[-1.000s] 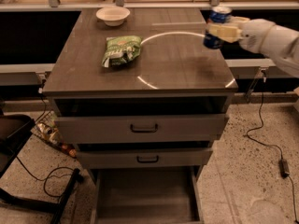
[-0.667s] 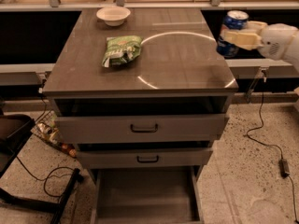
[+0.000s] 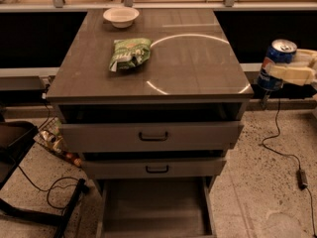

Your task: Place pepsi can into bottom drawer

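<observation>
Transport step. Gripper [image 3: 280, 73] clamped around pepsi can [image 3: 283, 50], upright, off the counter's [image 3: 188, 68] right edge. Bottom drawer [image 3: 156, 209] open below counter front. Next, likely: lower, swing right, release.

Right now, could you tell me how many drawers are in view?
3: the top drawer under the tabletop, the middle drawer below it, the bottom drawer pulled out lowest. The gripper holds the pepsi can beyond the tabletop's right edge.

Cabinet top [image 3: 198, 68] bears snack bag [image 3: 130, 53] and bowl [image 3: 121, 16]; jaws beside it.
</observation>
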{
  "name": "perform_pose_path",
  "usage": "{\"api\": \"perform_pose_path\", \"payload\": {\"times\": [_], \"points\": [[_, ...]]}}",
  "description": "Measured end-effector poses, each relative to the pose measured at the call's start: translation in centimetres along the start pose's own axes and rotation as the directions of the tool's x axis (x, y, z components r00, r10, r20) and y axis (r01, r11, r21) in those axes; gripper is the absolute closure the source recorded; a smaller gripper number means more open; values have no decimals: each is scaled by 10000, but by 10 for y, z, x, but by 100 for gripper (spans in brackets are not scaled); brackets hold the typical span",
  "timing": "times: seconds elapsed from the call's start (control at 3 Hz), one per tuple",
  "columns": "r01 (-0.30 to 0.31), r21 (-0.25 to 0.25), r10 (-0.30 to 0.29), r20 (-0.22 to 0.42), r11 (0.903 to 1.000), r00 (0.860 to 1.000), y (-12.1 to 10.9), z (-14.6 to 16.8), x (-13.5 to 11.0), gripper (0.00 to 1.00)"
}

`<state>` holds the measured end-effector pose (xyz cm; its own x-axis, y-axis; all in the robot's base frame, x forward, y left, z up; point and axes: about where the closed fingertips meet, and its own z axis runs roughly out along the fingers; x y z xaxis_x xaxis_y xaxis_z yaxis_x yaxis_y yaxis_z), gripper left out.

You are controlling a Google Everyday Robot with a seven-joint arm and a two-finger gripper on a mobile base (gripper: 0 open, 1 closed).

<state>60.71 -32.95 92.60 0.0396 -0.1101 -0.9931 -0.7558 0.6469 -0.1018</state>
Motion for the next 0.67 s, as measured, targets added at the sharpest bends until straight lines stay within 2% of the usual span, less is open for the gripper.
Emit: {"api": "perform_pose_path", "payload": {"times": [0.33,0.67], "points": [[87,-68,-90,-392,9999,9992,5,-50,37,100],[133,-165,-144,-680,9998,9976,3,-87,79,100]]}}
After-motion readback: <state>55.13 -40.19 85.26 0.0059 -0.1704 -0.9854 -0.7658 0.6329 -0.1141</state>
